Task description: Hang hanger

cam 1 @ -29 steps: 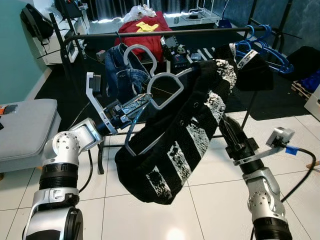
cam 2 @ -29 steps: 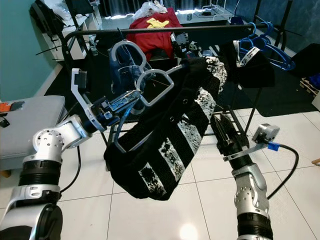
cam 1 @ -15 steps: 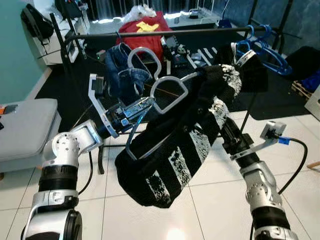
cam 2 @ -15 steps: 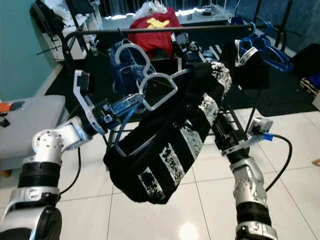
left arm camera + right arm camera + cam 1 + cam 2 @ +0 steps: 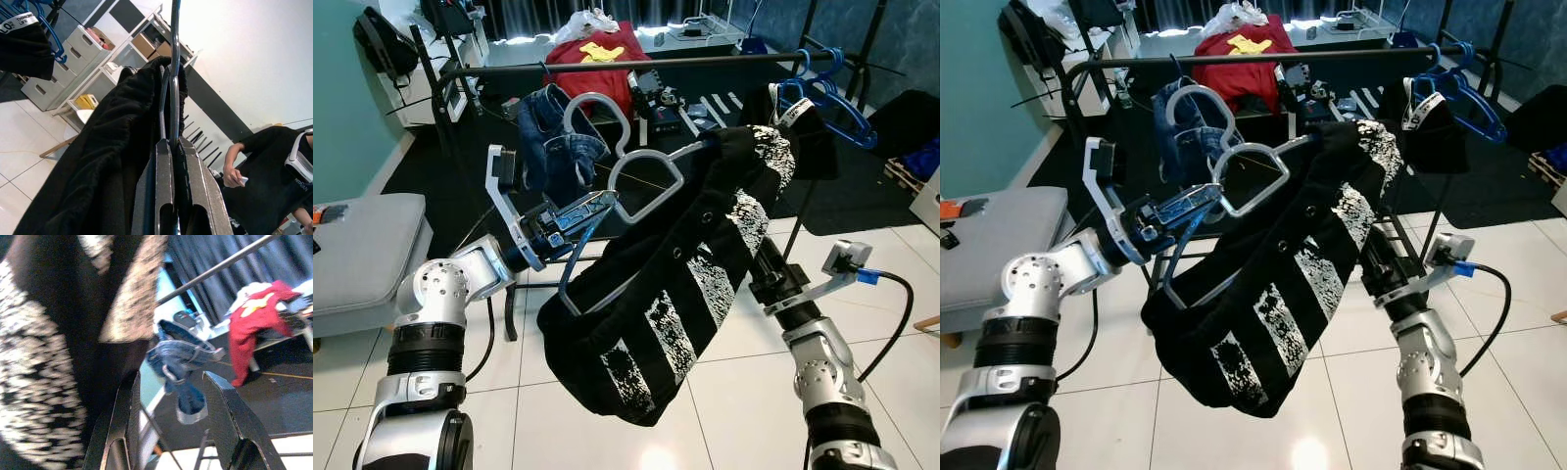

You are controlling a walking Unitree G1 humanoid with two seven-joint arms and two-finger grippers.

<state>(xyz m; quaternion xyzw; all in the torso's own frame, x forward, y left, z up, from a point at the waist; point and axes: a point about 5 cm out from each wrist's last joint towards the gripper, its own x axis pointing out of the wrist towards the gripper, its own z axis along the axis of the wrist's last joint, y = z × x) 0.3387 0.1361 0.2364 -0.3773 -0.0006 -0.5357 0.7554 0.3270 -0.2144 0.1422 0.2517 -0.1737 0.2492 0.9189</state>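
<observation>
the left gripper (image 5: 592, 207) is pinched tight on the grey hanger (image 5: 641, 176), its two black fingers (image 5: 166, 181) pressed together on the thin wire edge, holding it up in front of the black clothes rail (image 5: 636, 64) with the hook just below the bar and not over it. a black garment with white stripes (image 5: 685, 284) drapes from the hanger down and toward the robot, its lower hem hanging free above the white tiled floor (image 5: 724, 392). the right gripper (image 5: 171, 421) sits under the garment's right side with its fingers spread apart, cloth just beside one finger. on the rail, jeans (image 5: 553, 132) hang at the left and blue hangers (image 5: 832, 93) at the right end, with bare bar between them. a grey bench (image 5: 357, 250) stands at the left.
</observation>
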